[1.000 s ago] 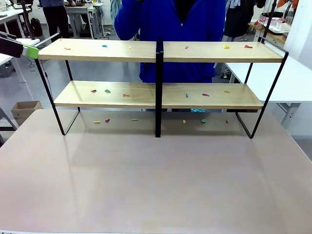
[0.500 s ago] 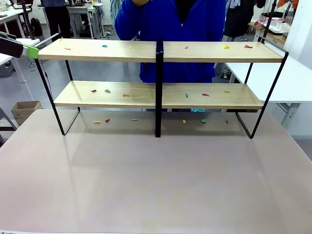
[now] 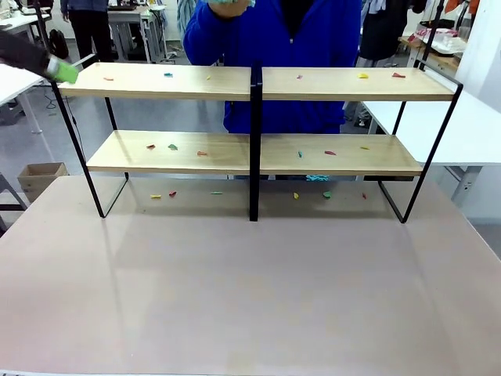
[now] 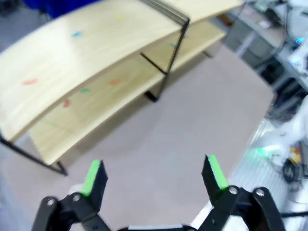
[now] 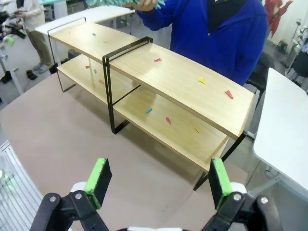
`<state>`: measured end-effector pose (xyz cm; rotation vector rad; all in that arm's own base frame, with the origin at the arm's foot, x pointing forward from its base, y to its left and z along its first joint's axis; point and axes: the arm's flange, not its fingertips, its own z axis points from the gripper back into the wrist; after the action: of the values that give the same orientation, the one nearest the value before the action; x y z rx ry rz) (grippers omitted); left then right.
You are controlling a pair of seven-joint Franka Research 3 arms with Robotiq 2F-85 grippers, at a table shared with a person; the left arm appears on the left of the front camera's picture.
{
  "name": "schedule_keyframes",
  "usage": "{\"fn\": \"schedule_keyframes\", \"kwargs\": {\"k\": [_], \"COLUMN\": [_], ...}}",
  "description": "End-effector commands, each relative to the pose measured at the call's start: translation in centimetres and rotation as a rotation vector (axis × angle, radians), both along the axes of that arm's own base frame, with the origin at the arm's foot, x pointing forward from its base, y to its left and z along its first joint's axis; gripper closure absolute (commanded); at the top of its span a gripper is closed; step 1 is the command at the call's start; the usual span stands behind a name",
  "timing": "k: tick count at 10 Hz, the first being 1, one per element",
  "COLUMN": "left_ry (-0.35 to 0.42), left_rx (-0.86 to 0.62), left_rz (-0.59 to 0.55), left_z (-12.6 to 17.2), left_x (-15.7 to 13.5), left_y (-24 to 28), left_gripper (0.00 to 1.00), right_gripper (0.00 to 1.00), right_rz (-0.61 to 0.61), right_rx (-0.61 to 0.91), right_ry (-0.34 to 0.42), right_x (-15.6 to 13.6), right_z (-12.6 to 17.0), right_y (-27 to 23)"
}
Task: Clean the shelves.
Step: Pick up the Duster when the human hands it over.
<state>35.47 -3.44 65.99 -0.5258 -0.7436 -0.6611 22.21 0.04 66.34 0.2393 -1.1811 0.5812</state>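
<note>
The pale tabletop carries the shelves, which stand on thin black legs toward its far edge. Small coloured scraps (red, yellow, green, blue) lie scattered along the upper board, the lower board and the strip of tabletop under the rack.

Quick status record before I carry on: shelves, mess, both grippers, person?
shelves: upright on the table, both boards littered
scraps: small coloured bits on both boards and on the table beneath
left gripper: open, empty, off the shelves' left end
right gripper: open, empty, above the table
person: behind the shelves, blue top, holding something teal up high
</note>
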Motion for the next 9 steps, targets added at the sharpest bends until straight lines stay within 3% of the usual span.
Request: {"fn": "schedule_keyframes", "kwargs": {"k": [1, 2, 3, 4, 5, 6, 7, 9], "left_ry": [0.252, 0.346, 0.423, 0.202, 0.202, 0.312, 0.386, 0.565], "left_rx": [-0.152, -0.241, -0.282, -0.183, -0.183, -0.269, -0.363, -0.592], "left_rz": [-0.131, -0.102, -0.178, -0.116, -0.116, -0.167, -0.153, -0.088], "left_z": [4.3, 3.8, 2.7, 2.4, 2.4, 2.4, 1.8, 3.3], "left_x": [9.2, 11.4, 11.1, 7.7, 7.7, 10.8, 10.7, 13.6], "left_y": [2.2, 1.5, 0.3, 0.8, 0.8, 0.0, -0.6, -1.7], "left_gripper": [0.0, 0.0, 0.0, 0.0, 0.0, 0.0, 0.0, 0.0], "right_gripper": [0.0, 0.0, 0.0, 0.0, 0.0, 0.0, 0.0, 0.0], "right_rz": [0.0, 0.0, 0.0, 0.0, 0.0, 0.0, 0.0, 0.0], "right_rx": [0.003, 0.003, 0.003, 0.003, 0.003, 0.003, 0.003, 0.003], "right_ry": [0.003, 0.003, 0.003, 0.003, 0.003, 0.003, 0.003, 0.003], "right_x": [0.0, 0.0, 0.0, 0.0, 0.0, 0.0, 0.0, 0.0], "right_z": [0.0, 0.0, 0.0, 0.0, 0.0, 0.0, 0.0, 0.0], "right_y": [-0.1, -0.1, -0.1, -0.1, -0.1, -0.1, -0.1, -0.1]}}
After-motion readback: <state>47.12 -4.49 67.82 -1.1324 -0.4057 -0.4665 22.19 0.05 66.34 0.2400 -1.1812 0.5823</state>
